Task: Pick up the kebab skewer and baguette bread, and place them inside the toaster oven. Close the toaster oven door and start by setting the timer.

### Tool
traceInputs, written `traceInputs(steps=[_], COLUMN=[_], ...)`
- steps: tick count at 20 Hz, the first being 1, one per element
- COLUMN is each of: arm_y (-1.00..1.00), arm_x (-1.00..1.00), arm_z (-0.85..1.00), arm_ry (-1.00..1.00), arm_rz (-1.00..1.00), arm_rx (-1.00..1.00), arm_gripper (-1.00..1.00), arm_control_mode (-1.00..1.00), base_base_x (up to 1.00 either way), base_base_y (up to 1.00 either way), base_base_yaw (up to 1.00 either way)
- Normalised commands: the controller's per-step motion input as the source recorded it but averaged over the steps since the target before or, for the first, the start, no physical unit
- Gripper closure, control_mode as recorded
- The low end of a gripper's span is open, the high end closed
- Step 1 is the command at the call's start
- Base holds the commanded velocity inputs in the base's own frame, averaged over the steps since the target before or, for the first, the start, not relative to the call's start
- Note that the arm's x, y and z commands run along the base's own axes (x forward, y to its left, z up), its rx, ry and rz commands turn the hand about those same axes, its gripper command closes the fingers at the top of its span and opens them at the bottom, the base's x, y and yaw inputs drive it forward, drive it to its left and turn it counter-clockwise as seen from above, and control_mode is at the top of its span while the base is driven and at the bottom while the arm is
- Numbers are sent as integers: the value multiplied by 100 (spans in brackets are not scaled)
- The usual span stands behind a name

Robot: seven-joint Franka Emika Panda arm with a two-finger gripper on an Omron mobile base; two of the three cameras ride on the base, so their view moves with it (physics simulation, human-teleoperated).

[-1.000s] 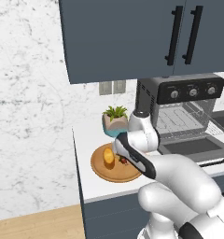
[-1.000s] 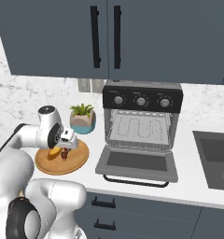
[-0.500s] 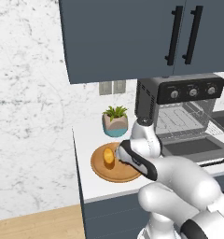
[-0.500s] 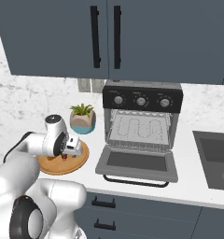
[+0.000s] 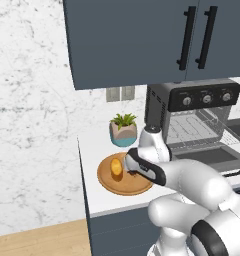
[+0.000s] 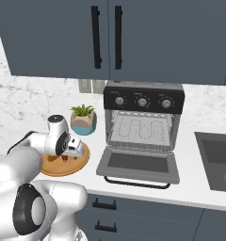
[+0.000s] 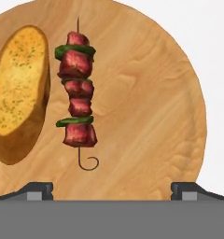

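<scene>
The kebab skewer (image 7: pixel 77 93), red meat chunks with green slices on a thin hooked stick, lies on a round wooden plate (image 7: pixel 151 116). Beside it on the plate lies the golden baguette bread (image 7: pixel 18 91), also seen from the left base (image 5: pixel 116 168). My gripper (image 7: pixel 111 190) hovers straight above the plate, open, with nothing between its fingertips (image 7: pixel 39 189); the skewer sits left of their midline. The dark toaster oven (image 6: pixel 143 101) stands right of the plate, its door (image 6: pixel 138 164) folded down open and the wire rack showing.
A potted plant (image 6: pixel 83 120) stands behind the plate near the wall. A sink (image 6: pixel 218 160) lies at the far right of the counter. Blue-grey cabinets (image 6: pixel 110 37) hang above. The counter's left end (image 5: pixel 82 165) is just left of the plate.
My hand has dropped lower over the wooden plate and now hides the bread in the right base view. The jaws have stayed open; the food has not moved.
</scene>
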Motion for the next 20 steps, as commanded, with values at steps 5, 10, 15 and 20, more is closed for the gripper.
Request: traceInputs(steps=[5,10,15,20], arm_y=[1,3,7,33], arm_x=[0,0,-6,0], arm_z=[-3,-12,-4,-5], arm_ry=[4,0,-7,-3], arm_rz=[0,0,0,0], arm_rx=[0,0,0,0], arm_gripper=[-100,-100,-100,-100], arm_control_mode=[-100,-100,-100,-100], base_base_x=[0,0,0,0], base_base_y=[0,0,0,0], base_base_yaw=[0,0,0,0])
